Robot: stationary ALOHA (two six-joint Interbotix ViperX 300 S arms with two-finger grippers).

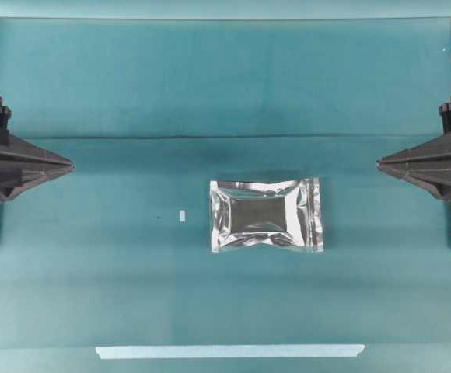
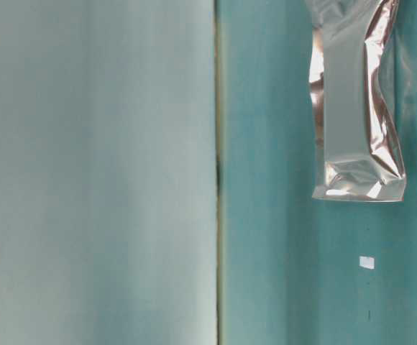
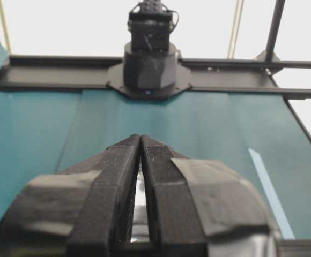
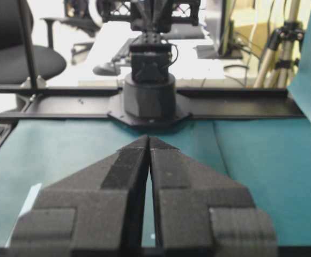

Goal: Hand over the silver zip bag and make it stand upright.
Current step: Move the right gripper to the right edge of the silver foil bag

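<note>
Overhead exterior view shows one silver zip bag [image 1: 266, 214], a shiny, crinkled rectangular foil pouch with a darker grey middle panel, lying flat just right of the frame's centre on the teal cloth table [image 1: 132, 93]. A sealed strip runs down its right short edge. I count two grippers, both mine: my left gripper [image 1: 71, 165] at the left edge and my right gripper [image 1: 379, 163] at the right edge, each a black, matte wedge tapering to a point, both well apart from the pouch. One tiny white scrap [image 1: 182, 216] lies left of the pouch, and one long pale tape strip [image 1: 229, 351] runs along the bottom of the frame.

From my left wrist, my two textured fingers [image 3: 112, 182] meet at the tips, closed on nothing; dark tape wraps their bases. From my right wrist, my two fingers [image 4: 169, 182] are likewise pressed together and empty. In the table-level view the pouch [image 2: 356, 129] sits in the upper right, its foil creased and glinting, with the scrap [image 2: 367, 262] below it.
</note>
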